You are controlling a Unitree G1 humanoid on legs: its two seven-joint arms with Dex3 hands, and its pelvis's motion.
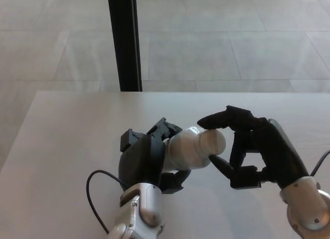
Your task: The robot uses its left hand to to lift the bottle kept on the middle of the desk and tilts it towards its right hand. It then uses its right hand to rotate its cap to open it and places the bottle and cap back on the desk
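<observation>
A white bottle (185, 150) is held above the desk (67, 141), tilted so its neck points right. My left hand (147, 159) is shut around its body, coming in from the bottom. The white cap (212, 141) sits on the bottle's right end. My right hand (247, 148) reaches in from the right, with one fingertip on top of the cap and another pressing it from below. The bottle's base is hidden inside my left hand.
A black post (124, 40) stands behind the desk's far edge, over a tiled floor. A black cable (93, 190) loops on the desk beside my left forearm.
</observation>
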